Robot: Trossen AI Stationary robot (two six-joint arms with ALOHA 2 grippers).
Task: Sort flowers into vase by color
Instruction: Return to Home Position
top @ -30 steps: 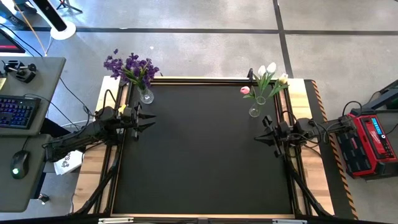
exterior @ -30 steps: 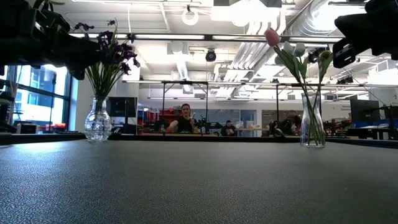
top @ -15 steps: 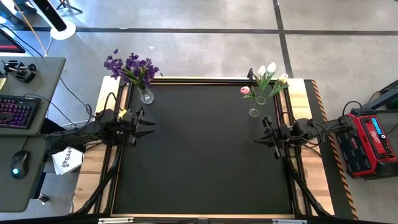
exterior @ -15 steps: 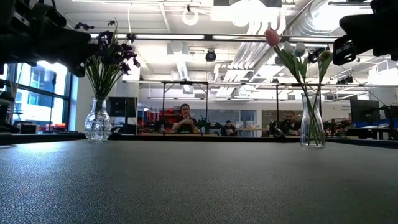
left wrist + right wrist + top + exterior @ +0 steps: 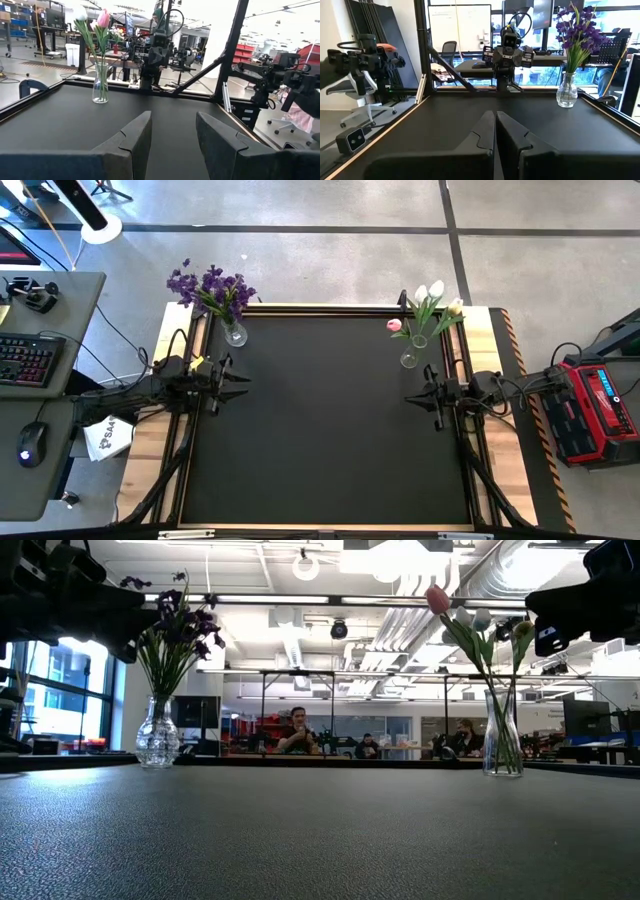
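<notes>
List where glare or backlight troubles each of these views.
High view: even light, no glare on the black mat. Low view: bright ceiling lights turn the left arm and right arm into dark silhouettes. Left wrist view: washed-out brightness behind the tulips. Right wrist view: bright windows backlight the purple flowers.

Low view — left gripper [image 5: 125,625], right gripper [image 5: 545,620] cut by top corners; people [image 5: 296,735] behind — too small.
</notes>
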